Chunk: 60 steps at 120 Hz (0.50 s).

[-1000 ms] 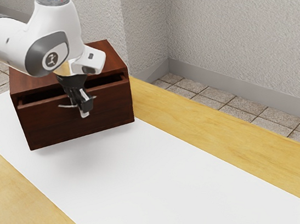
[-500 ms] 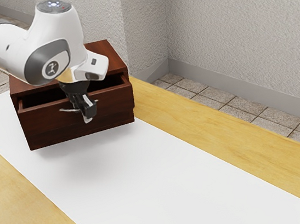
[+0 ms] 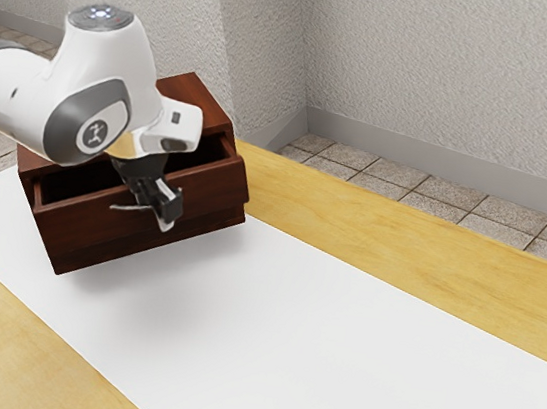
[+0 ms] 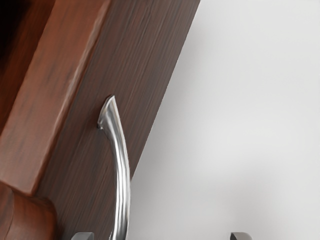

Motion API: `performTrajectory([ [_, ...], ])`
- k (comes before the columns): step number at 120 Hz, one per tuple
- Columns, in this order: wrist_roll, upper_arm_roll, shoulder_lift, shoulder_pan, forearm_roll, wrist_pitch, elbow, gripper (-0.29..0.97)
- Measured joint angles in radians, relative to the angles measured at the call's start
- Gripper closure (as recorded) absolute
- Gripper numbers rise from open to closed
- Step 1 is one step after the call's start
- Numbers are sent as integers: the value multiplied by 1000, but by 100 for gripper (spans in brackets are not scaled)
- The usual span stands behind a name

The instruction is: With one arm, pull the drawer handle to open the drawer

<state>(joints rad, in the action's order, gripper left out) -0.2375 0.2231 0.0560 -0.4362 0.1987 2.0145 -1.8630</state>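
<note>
The jaws stand wide apart astride the silver drawer handle (image 4: pixel 119 170), clamped on nothing. The top drawer (image 3: pixel 210 188) of the wooden cabinet (image 3: pixel 97 242) sits partly out.

Wooden cabinet (image 3: pixel 192 98): one. Drawer (image 3: pixel 208 184): one, fitted with one curved metal handle (image 4: pixel 121 160). White sheet (image 3: pixel 286 337): one. Tabletop (image 3: pixel 399 243): one. Robot arm (image 3: pixel 77 88): one, carrying one two-fingered tool (image 3: pixel 165 217).

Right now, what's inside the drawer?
In the drawer, only bare dark wood shows through the open gap. Its back part is hidden under the cabinet top and behind the arm.
</note>
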Motion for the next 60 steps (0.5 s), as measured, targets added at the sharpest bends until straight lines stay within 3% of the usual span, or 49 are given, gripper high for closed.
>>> performTrajectory([
  [60,56,-3,69,46,-1,24,-81,44],
])
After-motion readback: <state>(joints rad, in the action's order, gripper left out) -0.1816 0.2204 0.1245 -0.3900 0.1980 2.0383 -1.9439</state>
